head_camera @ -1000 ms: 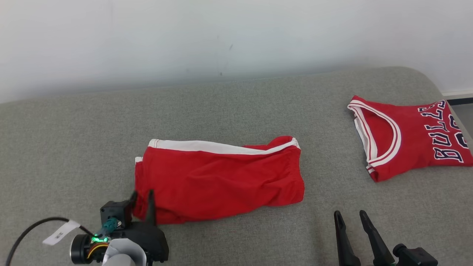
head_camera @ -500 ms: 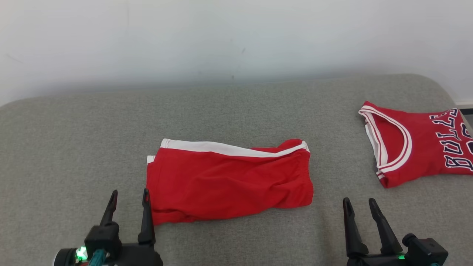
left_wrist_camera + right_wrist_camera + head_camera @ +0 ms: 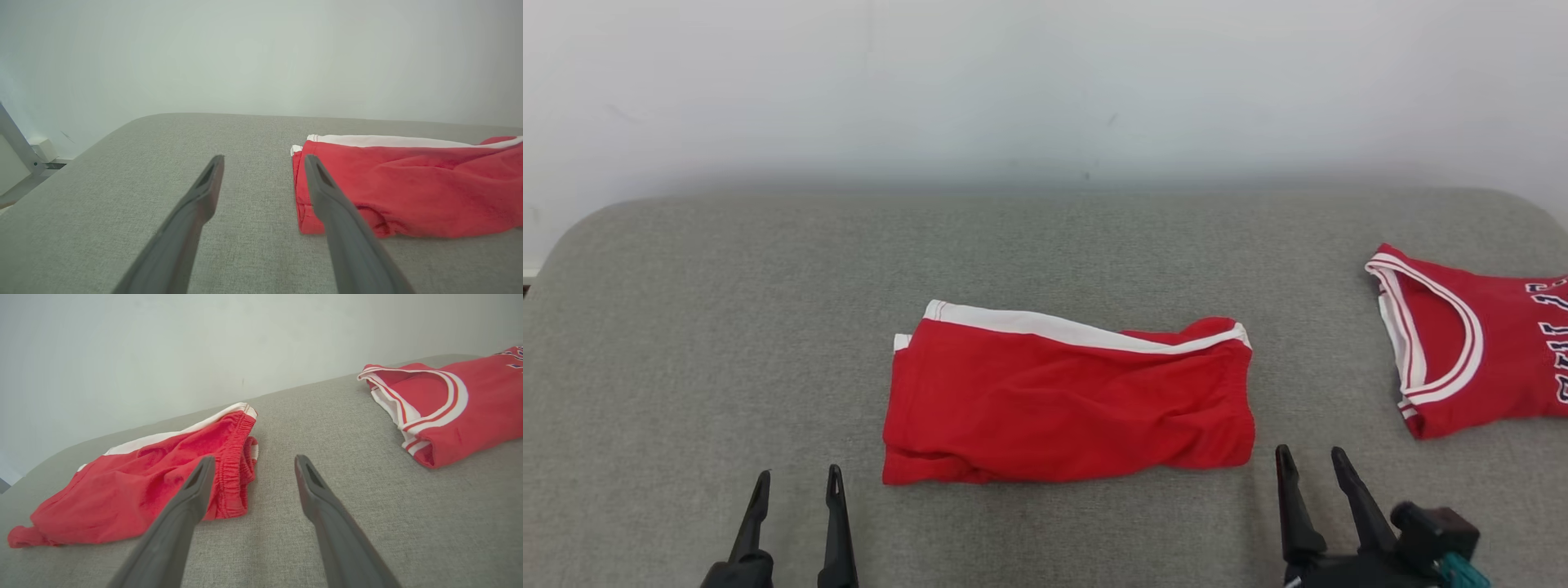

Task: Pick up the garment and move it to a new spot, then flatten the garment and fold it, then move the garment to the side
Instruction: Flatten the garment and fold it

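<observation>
Red shorts (image 3: 1068, 404), folded, white stripe along the far side: they lie at the middle of the grey upholstered pad (image 3: 686, 327). Left gripper (image 3: 798, 472): a second ago I had it pinched shut at the shorts' near-left corner; now it is off the cloth, jaws spread, near the pad's front edge. Right gripper (image 3: 1309, 451): jaws spread, empty, just beside the near-right corner. Red Bulls jersey (image 3: 1511, 384): right edge, well apart. Judgement: fold released and holding; moving the shorts aside remains.

left gripper (image 3: 796, 482): low, jaws apart, empty | right gripper (image 3: 1311, 459): low, jaws apart, empty
</observation>
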You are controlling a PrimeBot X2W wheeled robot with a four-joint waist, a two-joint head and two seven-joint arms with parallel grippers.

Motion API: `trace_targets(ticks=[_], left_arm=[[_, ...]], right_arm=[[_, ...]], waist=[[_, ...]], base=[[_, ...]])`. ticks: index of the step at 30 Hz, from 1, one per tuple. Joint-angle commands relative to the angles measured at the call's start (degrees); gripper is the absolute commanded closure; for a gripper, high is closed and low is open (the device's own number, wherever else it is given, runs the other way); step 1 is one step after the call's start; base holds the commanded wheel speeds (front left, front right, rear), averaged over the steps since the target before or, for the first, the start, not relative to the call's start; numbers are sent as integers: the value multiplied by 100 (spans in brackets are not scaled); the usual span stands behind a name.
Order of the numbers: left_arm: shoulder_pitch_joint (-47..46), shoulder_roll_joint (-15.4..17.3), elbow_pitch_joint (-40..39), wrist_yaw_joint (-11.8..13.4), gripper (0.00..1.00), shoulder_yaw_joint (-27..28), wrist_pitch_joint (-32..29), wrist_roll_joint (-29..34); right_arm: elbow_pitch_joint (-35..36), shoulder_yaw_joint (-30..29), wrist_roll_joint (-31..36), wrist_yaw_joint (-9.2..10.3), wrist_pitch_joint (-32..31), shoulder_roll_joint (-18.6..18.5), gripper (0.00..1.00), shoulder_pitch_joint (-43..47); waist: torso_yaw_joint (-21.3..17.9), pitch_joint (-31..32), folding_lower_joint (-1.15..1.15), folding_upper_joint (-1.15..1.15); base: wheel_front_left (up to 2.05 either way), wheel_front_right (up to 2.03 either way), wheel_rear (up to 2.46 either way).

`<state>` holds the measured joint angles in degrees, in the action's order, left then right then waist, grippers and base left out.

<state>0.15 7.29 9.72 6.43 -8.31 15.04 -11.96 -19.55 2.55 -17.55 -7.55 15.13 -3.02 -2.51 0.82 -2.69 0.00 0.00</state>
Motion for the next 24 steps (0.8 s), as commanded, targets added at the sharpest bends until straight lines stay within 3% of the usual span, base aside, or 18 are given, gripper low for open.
trace_targets(ticks=[1, 12, 19, 24], left_arm=[[58, -54, -14, -65, 0, 49, 12, 98], [-243, -296, 142, -376, 0, 163, 12, 291], [-386, -382, 257, -479, 0, 103, 12, 381], [-408, -417, 319, -522, 0, 121, 12, 429]], right_arm=[[-253, 42, 32, 13, -3, -29, 0, -262], [-2548, -185, 237, 13, -384, -146, 0, -2352], [-3901, -405, 413, 13, -722, -162, 0, -2981], [-4481, -389, 111, 13, -808, -73, 0, -3164]], waist=[[104, -3, 0, 0], [546, -259, 0, 0], [771, -364, 0, 0], [788, -374, 0, 0]], base=[[0, 0, 0], [0, 0, 0], [0, 0, 0], [0, 0, 0]])
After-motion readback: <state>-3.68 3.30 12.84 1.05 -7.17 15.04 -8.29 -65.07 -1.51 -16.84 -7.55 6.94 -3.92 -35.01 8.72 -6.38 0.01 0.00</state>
